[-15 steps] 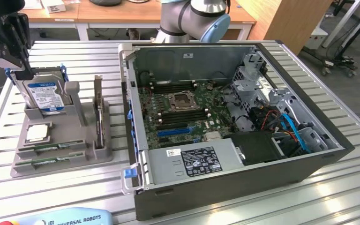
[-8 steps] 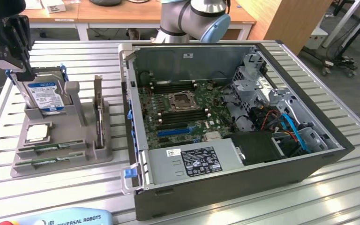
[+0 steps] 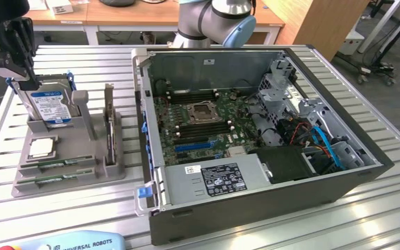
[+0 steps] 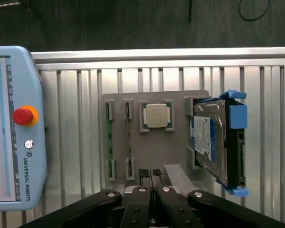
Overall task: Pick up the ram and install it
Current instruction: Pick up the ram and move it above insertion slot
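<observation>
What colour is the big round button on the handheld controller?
The button is red, ringed in orange-yellow; the wrist view shows it best.

Spotted green ram sticks (image 4: 108,142) with dark chips, on a plain grey holder (image 4: 147,147). Clocked a silver hard drive (image 4: 211,137) with a blue-and-white label and a bright blue caddy (image 4: 238,116). Also noticed a pale blue teach pendant (image 4: 26,180) with a red button (image 4: 23,115) ringed in yellow, a black gripper (image 4: 150,172), a green motherboard (image 3: 186,117) and a ribbed silver table (image 3: 366,219).
</observation>
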Controlling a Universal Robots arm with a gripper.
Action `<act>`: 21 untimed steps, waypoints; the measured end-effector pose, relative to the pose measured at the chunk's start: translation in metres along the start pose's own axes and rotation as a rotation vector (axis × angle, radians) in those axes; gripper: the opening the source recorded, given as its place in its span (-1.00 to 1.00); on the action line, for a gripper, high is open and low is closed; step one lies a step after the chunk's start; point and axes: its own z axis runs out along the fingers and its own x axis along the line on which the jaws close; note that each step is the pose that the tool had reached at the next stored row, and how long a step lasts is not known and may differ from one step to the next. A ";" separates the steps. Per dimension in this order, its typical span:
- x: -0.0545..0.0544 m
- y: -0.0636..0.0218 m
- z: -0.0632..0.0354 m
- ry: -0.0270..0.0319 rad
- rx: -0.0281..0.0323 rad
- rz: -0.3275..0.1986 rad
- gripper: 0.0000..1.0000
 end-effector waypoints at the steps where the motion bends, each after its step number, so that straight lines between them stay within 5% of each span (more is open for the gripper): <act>1: 0.000 0.0000 0.0002 -0.0032 0.0005 0.000 -0.80; 4: 0.000 0.0000 0.0010 -0.0085 0.0009 0.000 -0.80; 19: 0.000 0.0000 0.0011 -0.0089 0.0010 0.000 -0.80; 21: 0.000 0.0000 0.0011 -0.0088 0.0010 0.000 -0.67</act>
